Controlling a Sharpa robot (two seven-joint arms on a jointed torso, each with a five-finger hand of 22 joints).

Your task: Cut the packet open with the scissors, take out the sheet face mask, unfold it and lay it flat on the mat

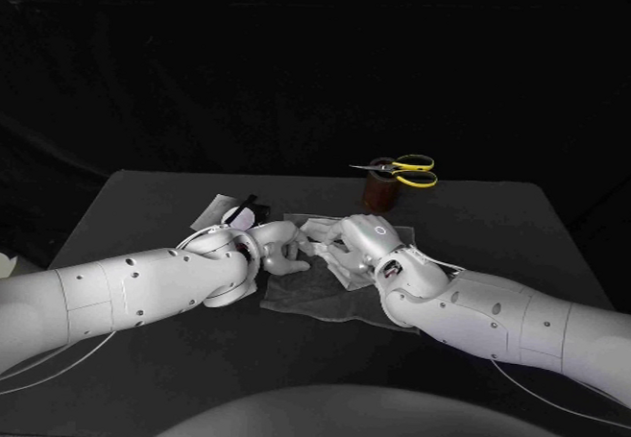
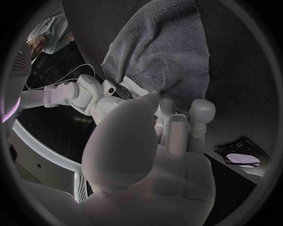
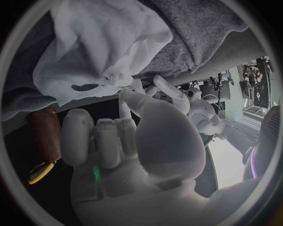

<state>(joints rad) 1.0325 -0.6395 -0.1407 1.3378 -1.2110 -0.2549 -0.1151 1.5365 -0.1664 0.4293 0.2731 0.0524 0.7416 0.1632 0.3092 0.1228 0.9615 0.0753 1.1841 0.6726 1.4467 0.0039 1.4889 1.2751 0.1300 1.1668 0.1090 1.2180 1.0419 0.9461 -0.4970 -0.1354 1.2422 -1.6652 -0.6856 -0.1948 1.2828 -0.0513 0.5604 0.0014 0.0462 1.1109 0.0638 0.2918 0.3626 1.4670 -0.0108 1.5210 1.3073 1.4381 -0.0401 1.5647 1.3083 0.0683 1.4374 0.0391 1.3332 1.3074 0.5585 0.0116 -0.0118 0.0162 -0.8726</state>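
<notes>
The left arm (image 1: 119, 289) and the right arm (image 1: 506, 312) both slant inward over the black table (image 1: 516, 226), and the two hands meet above the grey mat (image 1: 313, 303).

The right hand (image 1: 351, 237) is tipped palm-down. In its wrist view most of its fingers (image 3: 97, 136) are curled against the palm, while one is raised and pinches the lower edge of the sheet face mask (image 3: 100, 47). The mask is white and bunched. It sits just beyond the right fingertips and over the mat, not yet spread flat.

The left hand (image 1: 266, 250) is turned toward the right hand, with its fingers (image 2: 200, 113) bent and the thumb stretched forward. Its fingertips reach the same edge of the mask, just beside the right hand's raised finger. I cannot tell whether they actually grip it.

The packet (image 1: 221, 213) lies on the table behind the left hand's fingers, off the mat and touched by neither hand. What is in it cannot be made out.

Well beyond the right fingertips, at the far side of the table, a brown holder (image 1: 381, 190) stands upright. The yellow-handled scissors (image 1: 405, 169) lie across its top, handles to one side.
</notes>
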